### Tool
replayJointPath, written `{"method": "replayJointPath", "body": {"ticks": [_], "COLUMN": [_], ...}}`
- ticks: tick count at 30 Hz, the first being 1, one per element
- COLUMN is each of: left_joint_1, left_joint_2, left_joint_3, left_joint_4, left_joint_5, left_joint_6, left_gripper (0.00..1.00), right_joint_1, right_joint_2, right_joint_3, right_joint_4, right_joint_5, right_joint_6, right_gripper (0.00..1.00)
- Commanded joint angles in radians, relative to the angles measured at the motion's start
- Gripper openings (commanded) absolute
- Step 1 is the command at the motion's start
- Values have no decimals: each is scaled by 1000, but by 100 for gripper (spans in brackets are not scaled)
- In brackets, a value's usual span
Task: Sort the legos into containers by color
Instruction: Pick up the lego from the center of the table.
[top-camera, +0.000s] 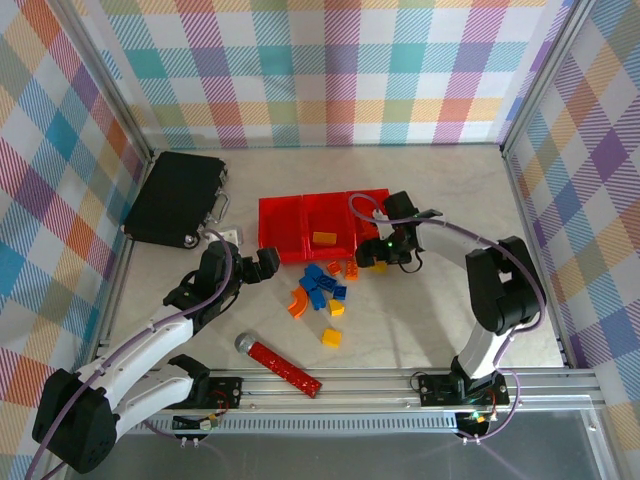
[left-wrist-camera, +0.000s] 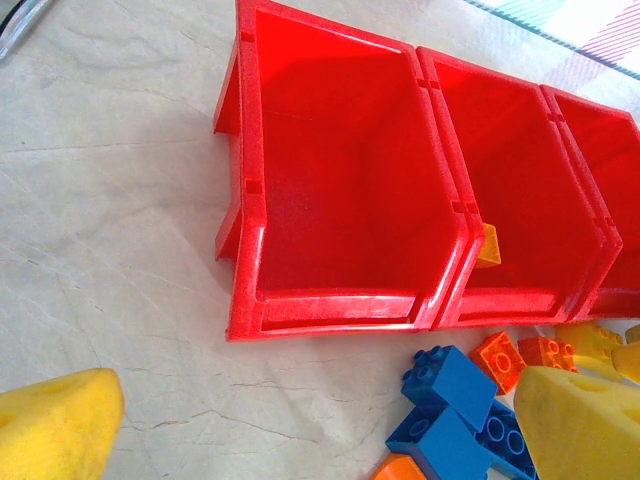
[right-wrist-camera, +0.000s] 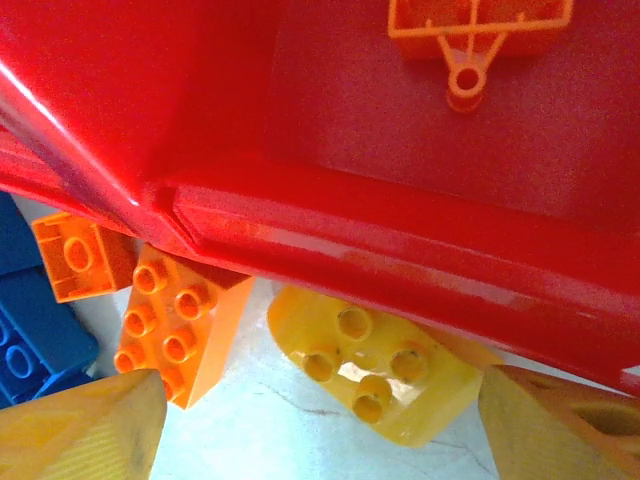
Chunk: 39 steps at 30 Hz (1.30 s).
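**Both claws open at tray front**

Right gripper (right-wrist-camera: 320, 445) is held wide open, nothing gripped, with a rounded yellow plastic brick (right-wrist-camera: 375, 375) just beside the three-bin red plastic tray (right-wrist-camera: 330, 230). Left gripper (top-camera: 264, 265) is spread empty before the tray's left bin. A yellow brick (top-camera: 324, 238) is seen in the middle bin.

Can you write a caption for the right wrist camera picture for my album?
Open right gripper hovers over a yellow lego beside the red bin, one orange lego already inside.

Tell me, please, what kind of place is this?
Probably a robot test cell, not a home: plaid walls on a metal frame, left arm and right arm bolted to a rail, and legos staged beside red containers.
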Motion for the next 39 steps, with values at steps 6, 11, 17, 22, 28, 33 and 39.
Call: {"method": "replayJointPath", "body": {"ticks": [6,11,17,22,28,33,39], "left_joint_1": [-9,-9,-9,-9,-9,-9,-9], "left_joint_2": [9,23,28,30,45,55,73], "left_joint_3": [13,19,19,13,11,10,6], "left_joint_4": [5,9,9,17,26,40,56], "left_joint_5": [22,31,30,29,35,40,52], "left_joint_6": [-12,-13,-14,-16,-22,-24,-35], "left_gripper": [100,100,100,100,100,100,100], "right_joint_1": [-6,-5,-6,-6,-6,3,31], "right_joint_2": [44,62,62,33,-20,-76,-88], "right_joint_3": [80,71,48,12,-42,-79,-74], "right_joint_4": [15,24,37,48,45,37,2], "right_joint_5": [-10,-27,-42,-60,-78,-60,22], "right_joint_6": [-55,-69,-59,-38,-1,16,11], "right_gripper": [82,82,82,82,79,75,68]}}
